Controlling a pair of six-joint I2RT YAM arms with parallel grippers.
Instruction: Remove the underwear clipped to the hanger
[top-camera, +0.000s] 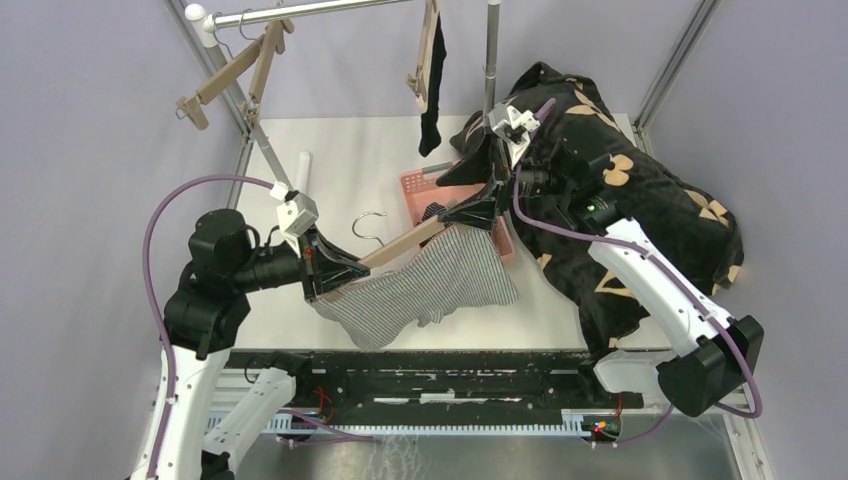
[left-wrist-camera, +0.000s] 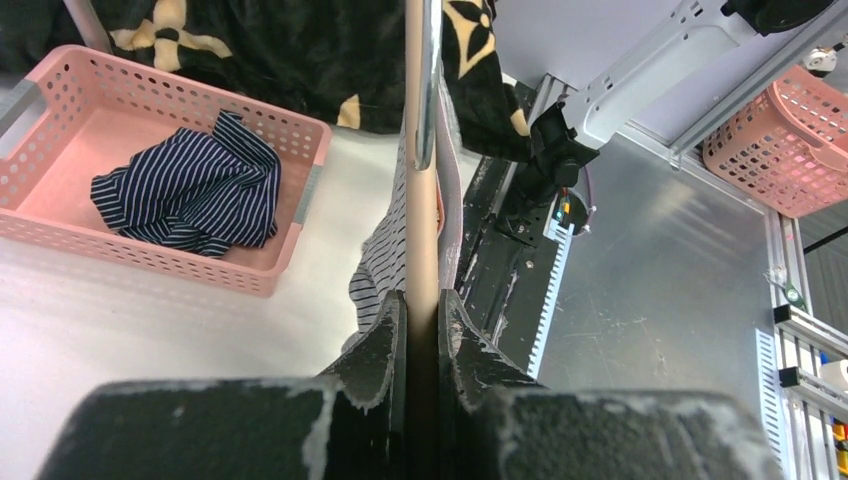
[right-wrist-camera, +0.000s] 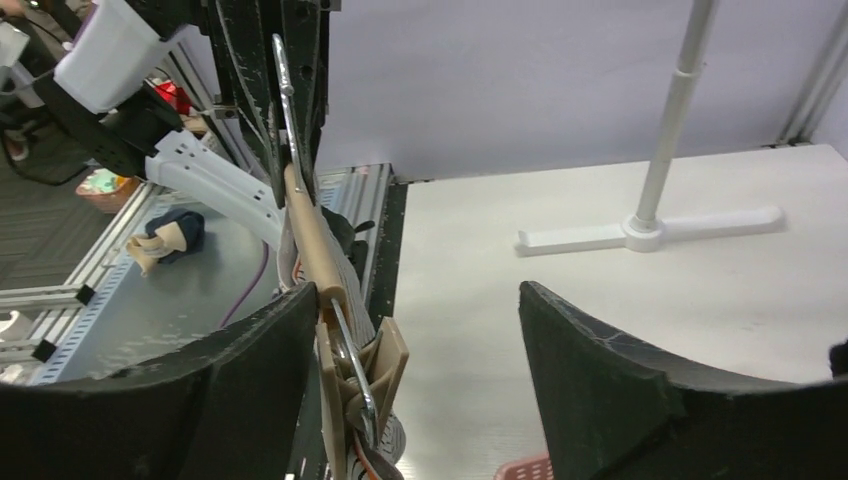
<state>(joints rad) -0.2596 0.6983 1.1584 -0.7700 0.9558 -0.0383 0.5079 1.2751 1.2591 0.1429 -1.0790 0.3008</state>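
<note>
- Grey shorts (top-camera: 440, 285) hang under the wooden hanger (top-camera: 400, 247), held up over the worktop (top-camera: 340, 170). I cannot tell whether the hem touches it.
- Navy shorts (left-wrist-camera: 190, 195) lie crumpled in the pink basket (left-wrist-camera: 80, 90). A dark cloth, likely the black shorts (top-camera: 432, 105), hangs from another hanger on the rail (top-camera: 300, 12).
- Left hand (left-wrist-camera: 421, 320): closed tight on the hanger bar near its left end, with the bar running straight out between the fingers. The arm is folded at the elbow and the forearm points right. The hanger slants away from me toward the basket.
- Right hand (right-wrist-camera: 418, 295): spread wide and gripping nothing. The clip (right-wrist-camera: 368, 385) at the hanger's right end sits inside the gap, hard against one finger and well apart from the other. The arm reaches in from the right over the blanket (top-camera: 650, 200), wrist aimed along the bar.
- Step in hand, as I judge it: pinch that clip open so the grey shorts drop free on this side.
- To do it well:
  - Shift the right hand sideways until the clip is centred before closing.
  - Press on the clip's tabs, not on the end biting the cloth.
  - Use the left hand only as a steady anchor.
  - Let the cloth fall rather than tugging it.
- Risk: an off-centre close would shove the hanger sideways and twist it in the left grip.
</note>
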